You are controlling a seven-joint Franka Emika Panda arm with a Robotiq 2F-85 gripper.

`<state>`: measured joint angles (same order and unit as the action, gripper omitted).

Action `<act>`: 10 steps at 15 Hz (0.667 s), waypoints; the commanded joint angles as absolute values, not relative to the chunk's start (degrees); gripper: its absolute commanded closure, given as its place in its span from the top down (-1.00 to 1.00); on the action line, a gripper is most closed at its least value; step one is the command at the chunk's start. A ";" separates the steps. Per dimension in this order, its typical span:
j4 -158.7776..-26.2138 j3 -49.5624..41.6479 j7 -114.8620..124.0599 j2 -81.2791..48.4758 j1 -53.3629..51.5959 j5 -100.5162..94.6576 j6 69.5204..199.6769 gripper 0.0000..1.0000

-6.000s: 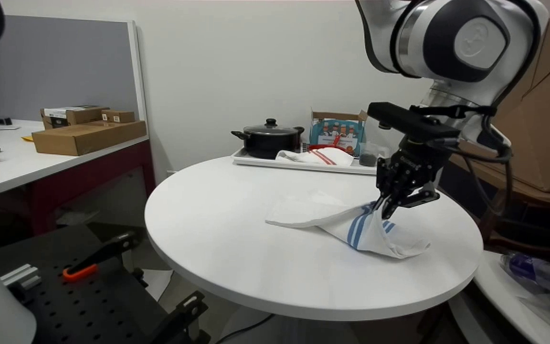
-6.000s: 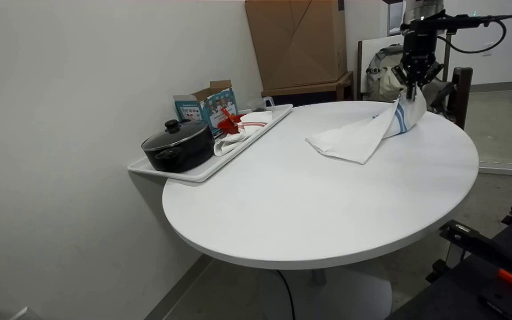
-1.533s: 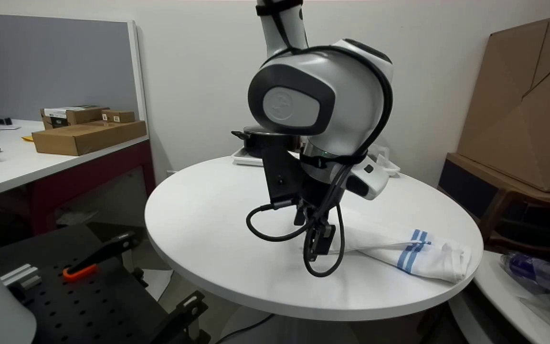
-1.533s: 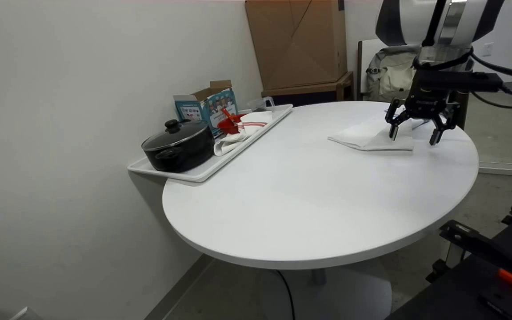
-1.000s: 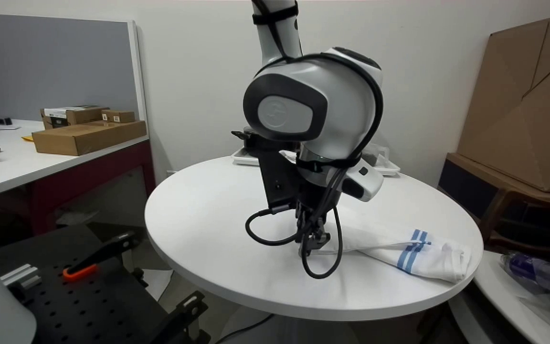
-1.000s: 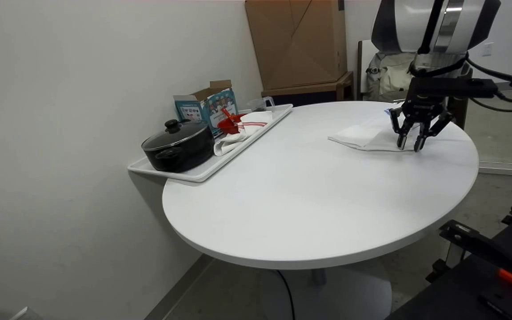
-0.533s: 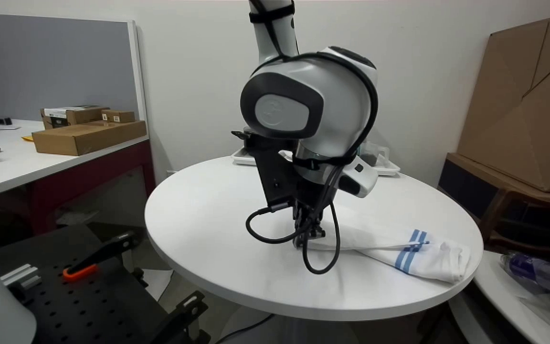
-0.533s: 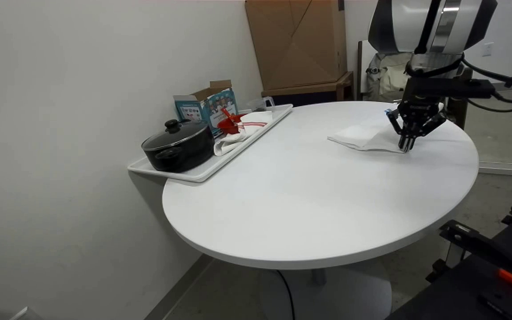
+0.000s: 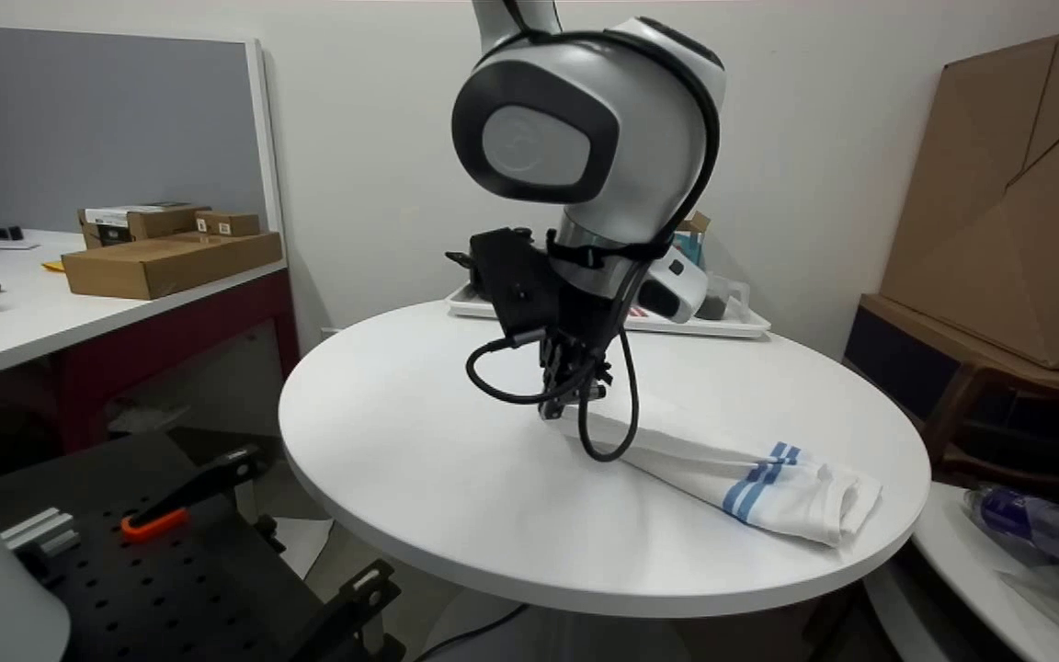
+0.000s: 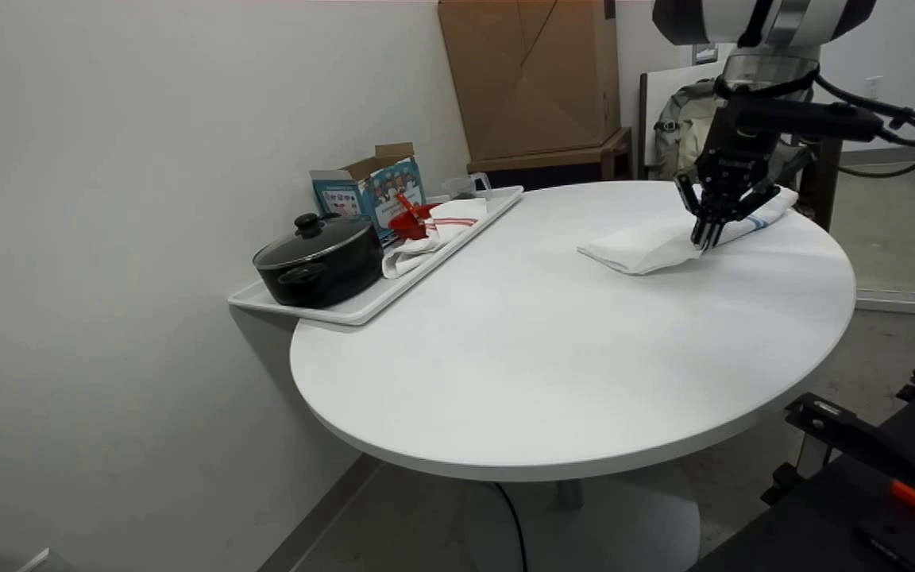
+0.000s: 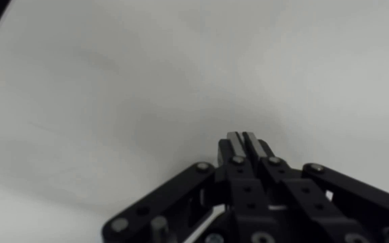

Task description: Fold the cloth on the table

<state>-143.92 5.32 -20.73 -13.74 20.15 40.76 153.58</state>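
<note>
The white cloth (image 9: pixel 791 501) with blue stripes lies bunched and partly folded on the round white table (image 9: pixel 456 487). Its striped end points toward the table's edge, while a plain white end (image 10: pixel 636 250) spreads flat on the top. My gripper (image 10: pixel 705 236) is shut on the cloth's plain edge and pulls it slightly up, just above the tabletop. In the wrist view the gripper (image 11: pixel 241 135) has its fingertips almost together, a thin pale strip between them. White cloth and white table blend there, so the fold's outline is hard to make out.
A long white tray (image 10: pixel 342 314) along the wall carries a black pot (image 10: pixel 318 270), a red bowl (image 10: pixel 410 225), a red-striped towel (image 10: pixel 457 213) and a blue box (image 10: pixel 398 187). A desk with cardboard boxes (image 9: pixel 171 265) stands apart from the table.
Over the last second and a half my jaws came down open, then closed on the cloth's edge. Since then the gripper has risen and moved back, dragging the cloth along.
</note>
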 commanded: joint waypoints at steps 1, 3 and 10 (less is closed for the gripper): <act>-142.86 1.82 -22.07 -10.05 18.89 41.90 147.91 -0.87; -141.48 -0.08 -21.42 -10.13 18.03 41.22 146.84 -0.87; -134.12 -2.63 -18.02 -15.23 15.13 38.69 145.54 -0.86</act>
